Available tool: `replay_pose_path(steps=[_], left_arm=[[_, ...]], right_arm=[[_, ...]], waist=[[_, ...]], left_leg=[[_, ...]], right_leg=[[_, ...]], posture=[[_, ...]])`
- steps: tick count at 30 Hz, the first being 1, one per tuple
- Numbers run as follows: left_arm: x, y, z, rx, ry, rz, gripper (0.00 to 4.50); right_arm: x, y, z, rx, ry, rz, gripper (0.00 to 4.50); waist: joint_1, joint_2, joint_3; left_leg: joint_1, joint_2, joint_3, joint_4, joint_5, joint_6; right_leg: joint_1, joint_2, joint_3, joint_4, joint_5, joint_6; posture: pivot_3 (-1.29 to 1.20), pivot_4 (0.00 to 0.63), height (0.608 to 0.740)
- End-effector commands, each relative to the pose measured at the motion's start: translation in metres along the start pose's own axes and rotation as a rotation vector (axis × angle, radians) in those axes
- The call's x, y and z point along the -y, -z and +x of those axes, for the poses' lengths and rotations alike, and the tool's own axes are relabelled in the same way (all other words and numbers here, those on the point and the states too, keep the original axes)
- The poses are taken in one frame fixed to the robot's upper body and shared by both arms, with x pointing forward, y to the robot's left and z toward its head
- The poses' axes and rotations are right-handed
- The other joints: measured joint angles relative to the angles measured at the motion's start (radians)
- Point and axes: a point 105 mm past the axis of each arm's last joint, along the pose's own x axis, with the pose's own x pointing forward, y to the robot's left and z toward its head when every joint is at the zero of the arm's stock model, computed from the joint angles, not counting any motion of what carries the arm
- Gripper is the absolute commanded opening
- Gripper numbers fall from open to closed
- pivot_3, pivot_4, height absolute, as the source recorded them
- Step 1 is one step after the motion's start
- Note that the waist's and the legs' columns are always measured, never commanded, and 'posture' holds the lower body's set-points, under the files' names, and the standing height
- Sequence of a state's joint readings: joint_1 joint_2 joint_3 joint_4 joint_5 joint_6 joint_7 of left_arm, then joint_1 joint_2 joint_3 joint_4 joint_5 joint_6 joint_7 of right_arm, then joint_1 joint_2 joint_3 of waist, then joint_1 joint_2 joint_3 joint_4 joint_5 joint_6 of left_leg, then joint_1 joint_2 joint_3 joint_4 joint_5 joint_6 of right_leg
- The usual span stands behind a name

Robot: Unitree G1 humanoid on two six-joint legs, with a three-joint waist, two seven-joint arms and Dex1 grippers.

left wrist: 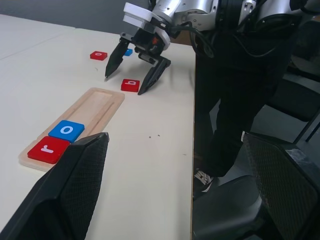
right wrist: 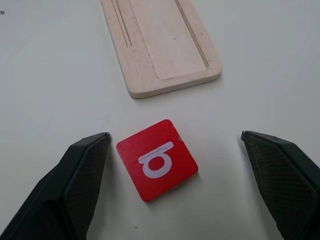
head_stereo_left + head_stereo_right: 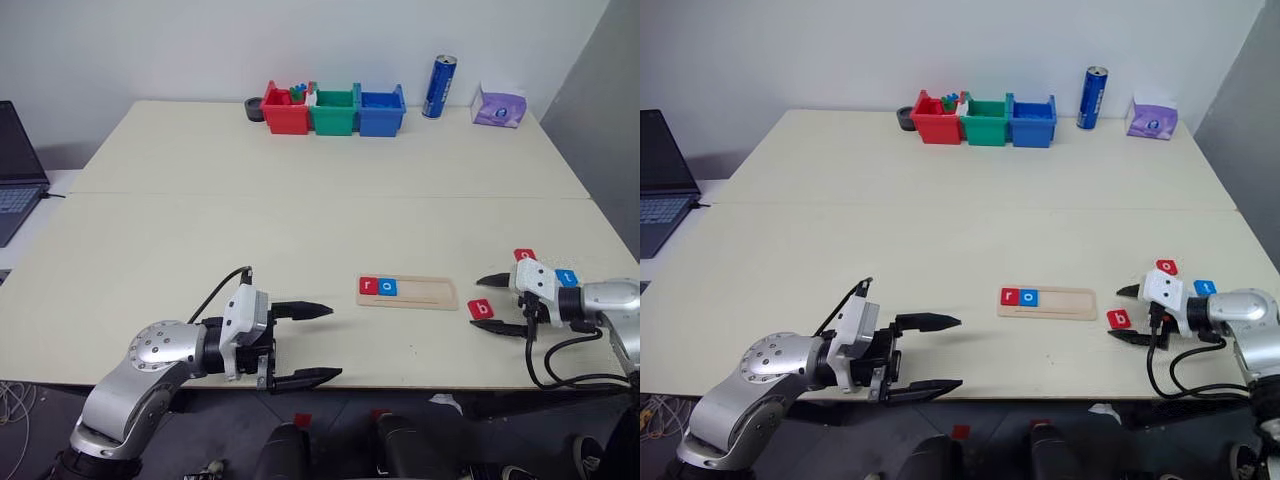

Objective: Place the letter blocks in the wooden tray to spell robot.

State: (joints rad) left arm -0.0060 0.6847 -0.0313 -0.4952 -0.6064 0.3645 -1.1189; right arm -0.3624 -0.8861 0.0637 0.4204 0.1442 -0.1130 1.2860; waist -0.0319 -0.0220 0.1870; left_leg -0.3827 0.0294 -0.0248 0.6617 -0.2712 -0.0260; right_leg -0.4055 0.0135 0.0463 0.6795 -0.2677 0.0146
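Observation:
The wooden tray (image 3: 420, 293) lies near the table's front edge, with a red "r" letter block (image 3: 368, 287) and a blue "o" block (image 3: 388, 287) at its left end. A red "b" block (image 2: 157, 160) lies flat on the table just right of the tray. My right gripper (image 3: 476, 302) is open and straddles it, one finger on each side, not touching. A red block (image 3: 525, 255) and a blue "t" block (image 3: 567, 278) lie behind that hand. My left gripper (image 3: 335, 342) is open and empty, pointing right toward the tray from its left.
Red (image 3: 285, 110), green (image 3: 333, 112) and blue (image 3: 381, 112) bins stand at the back, with a blue can (image 3: 439, 87) and a purple tissue pack (image 3: 498, 105) to their right. A laptop (image 3: 15, 170) sits at far left. The table's front edge runs just below both hands.

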Motion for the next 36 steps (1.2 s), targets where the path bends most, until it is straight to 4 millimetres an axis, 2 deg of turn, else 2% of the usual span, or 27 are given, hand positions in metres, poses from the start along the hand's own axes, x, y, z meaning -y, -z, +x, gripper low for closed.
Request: replay_pose_path(steps=[1,10,13,20,22,26,30,34,36], left_arm=[[0.002,-0.008,-0.003,0.009,-0.001,0.035,4.5],[0.004,0.0,-0.008,0.002,-0.005,0.025,4.5],[0.004,0.003,-0.009,0.003,-0.004,0.025,4.5],[0.004,0.002,-0.007,0.008,0.004,0.03,4.5],[0.003,0.001,-0.007,0.009,0.002,0.032,4.5],[0.002,-0.001,-0.007,0.007,-0.009,0.035,4.5],[0.002,-0.003,-0.009,0.004,-0.024,0.039,4.5],[0.0,-0.005,-0.008,0.003,-0.043,0.044,4.5],[-0.002,-0.007,-0.008,0.003,-0.054,0.047,4.5]], right_arm=[[-0.004,0.009,-0.001,-0.036,-0.048,-0.007,4.47],[-0.015,0.019,-0.009,-0.076,-0.136,-0.029,4.47],[-0.015,0.02,-0.01,-0.077,-0.137,-0.025,3.87],[-0.013,0.019,-0.006,-0.067,-0.124,-0.019,1.51],[-0.012,0.014,-0.006,-0.051,-0.118,-0.014,1.46],[-0.005,-0.008,-0.007,0.0,-0.1,-0.009,1.46],[0.007,-0.044,-0.002,0.077,-0.084,-0.033,1.46],[0.01,-0.084,0.018,0.174,-0.098,-0.06,1.46],[0.008,-0.095,0.03,0.202,-0.109,-0.056,1.46]], waist=[[0.001,0.0,0.0],[0.005,0.0,0.0],[0.006,0.0,0.0],[0.004,0.0,0.0],[0.004,0.0,0.0],[0.003,0.0,0.0],[-0.005,0.001,0.0],[-0.007,0.002,0.001],[-0.003,0.002,0.001]], left_leg=[[0.0,0.0,0.0,0.0,0.0,0.0],[0.0,0.0,0.0,0.0,0.0,0.0],[0.0,0.0,0.0,0.001,0.0,0.0],[0.001,0.0,0.001,0.002,0.0,0.0],[0.001,0.0,0.001,0.002,0.0,0.0],[0.001,0.0,0.001,0.002,0.0,0.0],[0.001,0.0,0.001,0.001,0.0,0.0],[0.001,0.001,0.0,0.001,0.0,0.0],[0.001,0.001,-0.001,0.001,0.0,0.0]], right_leg=[[0.0,0.0,0.0,0.0,0.0,0.0],[0.001,-0.001,0.0,0.0,0.001,-0.002],[0.001,-0.001,0.0,0.0,0.001,-0.002],[0.002,-0.001,0.001,0.0,0.002,-0.001],[0.002,-0.001,0.001,0.0,0.002,0.0],[0.002,-0.001,0.001,0.001,0.002,0.0],[0.001,-0.001,0.001,0.001,0.002,0.0],[0.0,0.0,0.0,0.001,0.002,0.0],[0.0,0.001,0.0,0.001,0.002,-0.001]], posture=[[0.0,0.15,0.74],[0.0,0.15,0.74],[0.0,0.15,0.74],[0.0,0.15,0.74],[0.0,0.15,0.74],[0.0,0.15,0.74],[0.0,0.15,0.74],[0.0,0.15,0.74],[0.0,0.15,0.74]])
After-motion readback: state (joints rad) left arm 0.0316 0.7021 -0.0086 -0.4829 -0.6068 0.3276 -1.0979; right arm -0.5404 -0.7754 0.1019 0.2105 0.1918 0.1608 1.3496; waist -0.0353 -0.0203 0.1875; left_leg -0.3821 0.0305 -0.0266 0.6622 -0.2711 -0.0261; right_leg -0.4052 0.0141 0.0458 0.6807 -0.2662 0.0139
